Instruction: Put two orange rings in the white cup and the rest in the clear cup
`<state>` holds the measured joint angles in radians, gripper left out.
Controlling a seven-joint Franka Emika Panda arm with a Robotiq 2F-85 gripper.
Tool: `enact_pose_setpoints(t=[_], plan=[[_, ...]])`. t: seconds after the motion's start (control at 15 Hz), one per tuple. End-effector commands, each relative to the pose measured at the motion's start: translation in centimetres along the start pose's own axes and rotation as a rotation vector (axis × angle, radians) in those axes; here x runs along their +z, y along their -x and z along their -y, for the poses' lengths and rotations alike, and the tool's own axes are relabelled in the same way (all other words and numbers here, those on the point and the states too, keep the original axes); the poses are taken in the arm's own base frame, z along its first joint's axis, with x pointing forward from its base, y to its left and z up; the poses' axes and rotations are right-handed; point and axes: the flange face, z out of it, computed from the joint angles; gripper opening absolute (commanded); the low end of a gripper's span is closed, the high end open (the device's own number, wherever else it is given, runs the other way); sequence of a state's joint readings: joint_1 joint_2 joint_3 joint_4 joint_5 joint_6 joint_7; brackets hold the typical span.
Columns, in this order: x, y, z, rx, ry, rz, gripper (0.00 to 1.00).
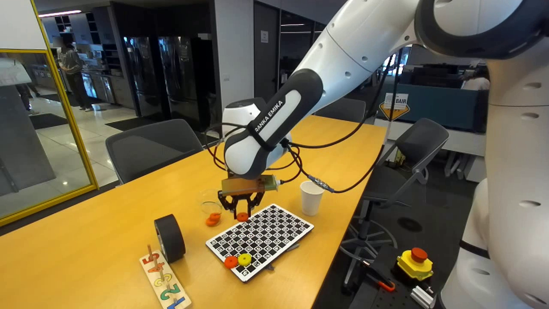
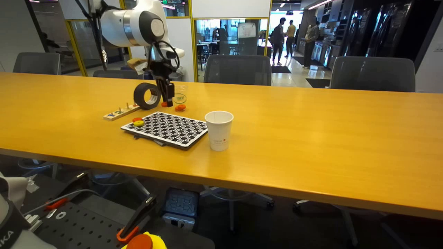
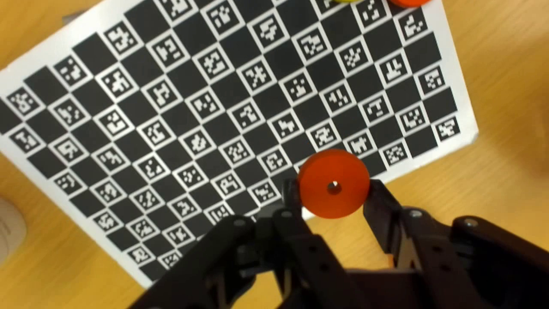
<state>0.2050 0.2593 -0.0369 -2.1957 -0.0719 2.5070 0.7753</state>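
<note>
Wrist view: gripper (image 3: 334, 189) pinches 1 orange ring (image 3: 334, 204); in an exterior view, arm (image 1: 300, 92) reads "RANKA EMIKA".

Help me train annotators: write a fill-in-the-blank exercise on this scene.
The orange ring held in the gripper has a central ____.
The yellow ring lies on the board checkered black and ____.
The numbered wooden base shows numerals from 1 to ____.
The mouth of the white cup faces ____.

hole; white; 5; up

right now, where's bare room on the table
Bare in an exterior view: table right of the white paper cup, or left of the numbered peg board. Crowded: around ChArUco board, clear cup, tape roll, where the gripper holds an orange ring.
</note>
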Motion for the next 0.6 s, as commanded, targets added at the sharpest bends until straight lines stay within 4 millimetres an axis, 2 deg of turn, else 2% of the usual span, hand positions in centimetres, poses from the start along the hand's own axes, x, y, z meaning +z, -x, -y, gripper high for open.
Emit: enact_pose_setpoints(t=[0.0,0.2,0.53], plan=[[-4.6,-2.6,0.7,-0.035,-0.007,-0.066,0.19],[-6.3,-4.2,2.0,-0.064,-0.037,-0.109,0.19],[-6.8,-6.1,4.4,-0.124,-0.072,-0.13,0.19]])
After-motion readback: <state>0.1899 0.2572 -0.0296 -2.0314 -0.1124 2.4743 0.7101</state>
